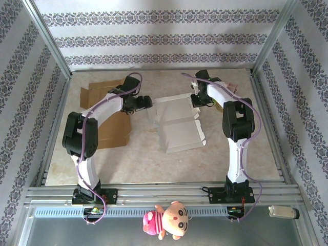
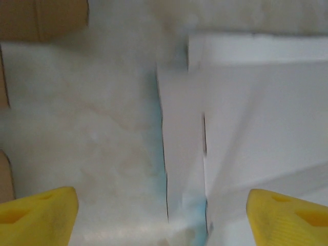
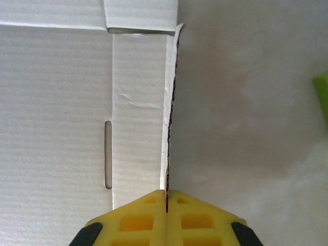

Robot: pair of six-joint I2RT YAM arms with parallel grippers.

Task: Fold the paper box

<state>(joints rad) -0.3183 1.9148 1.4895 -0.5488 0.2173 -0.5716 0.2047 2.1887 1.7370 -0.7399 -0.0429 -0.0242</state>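
While left end effector (image 2: 163,218) agape — right end effector (image 3: 166,199) tight on paper box (image 3: 56,102)

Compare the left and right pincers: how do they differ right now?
The left pincer is open; the right pincer is shut. The left pincer holds nothing, hovering above the paper box's left side; the right pincer pinches its right edge. Both have yellow fingers.

Robot test cell, lab-type. Evidence: aluminium frame (image 1: 52,43) enclosing marble-look tabletop (image 1: 154,164); patterned wall panels (image 1: 154,38) at 9, 12, 3 o'clock; mounting rail (image 1: 164,192), plush doll (image 1: 169,220) at 6 o'clock.
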